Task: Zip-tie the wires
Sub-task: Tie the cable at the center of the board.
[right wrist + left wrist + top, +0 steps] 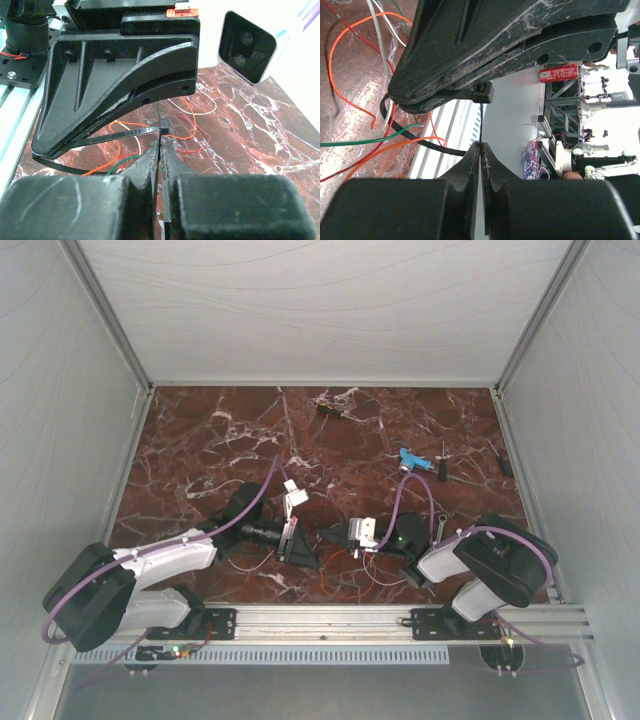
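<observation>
The wires are thin orange, red, white and green strands lying loose on the marble table; in the right wrist view the wires run under the jaws. A black zip tie loops around some of them, its head up against the right gripper's fingers. My left gripper is shut on the thin tail coming out of the head. My right gripper is shut on the zip tie just below its head. Both grippers meet tip to tip at the table's near middle, left gripper, right gripper.
A blue tool, a small black screwdriver and a wrench lie at the right. Another small tool lies at the back. An aluminium rail runs along the near edge. White walls close in three sides.
</observation>
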Motion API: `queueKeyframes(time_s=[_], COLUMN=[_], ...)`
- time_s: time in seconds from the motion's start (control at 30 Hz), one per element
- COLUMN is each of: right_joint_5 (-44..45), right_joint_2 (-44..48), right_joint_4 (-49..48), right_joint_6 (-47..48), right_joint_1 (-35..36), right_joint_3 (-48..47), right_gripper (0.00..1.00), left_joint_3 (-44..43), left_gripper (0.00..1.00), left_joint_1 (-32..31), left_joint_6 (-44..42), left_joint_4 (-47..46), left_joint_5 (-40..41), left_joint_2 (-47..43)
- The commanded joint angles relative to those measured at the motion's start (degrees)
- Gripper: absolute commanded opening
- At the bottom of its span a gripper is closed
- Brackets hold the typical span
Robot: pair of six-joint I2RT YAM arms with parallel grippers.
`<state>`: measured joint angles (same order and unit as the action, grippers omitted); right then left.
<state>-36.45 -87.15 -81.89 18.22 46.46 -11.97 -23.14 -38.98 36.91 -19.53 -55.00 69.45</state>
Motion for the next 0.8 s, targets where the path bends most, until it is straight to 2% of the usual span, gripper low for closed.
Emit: queueKeyframes(time_s=[0.0,0.77], right_joint_5=[-0.2,-0.5], right_joint_2=[1.5,1.2], right_joint_4=[-10.4,-9.8], right_joint_6=[2.4,7.6], right_joint_1=[0.4,2.2], right_joint_3=[0.9,2.0], right_gripper=[0.0,0.0], left_joint_3=[-0.8,-0.8], left_gripper=[0.0,0.0], left_joint_1=[0.3,0.4], left_joint_6=[0.3,0.5], left_joint_4=[-1.0,-0.8], left_joint_5=[-1.0,-1.0], left_joint_2=[-1.3,-2.0])
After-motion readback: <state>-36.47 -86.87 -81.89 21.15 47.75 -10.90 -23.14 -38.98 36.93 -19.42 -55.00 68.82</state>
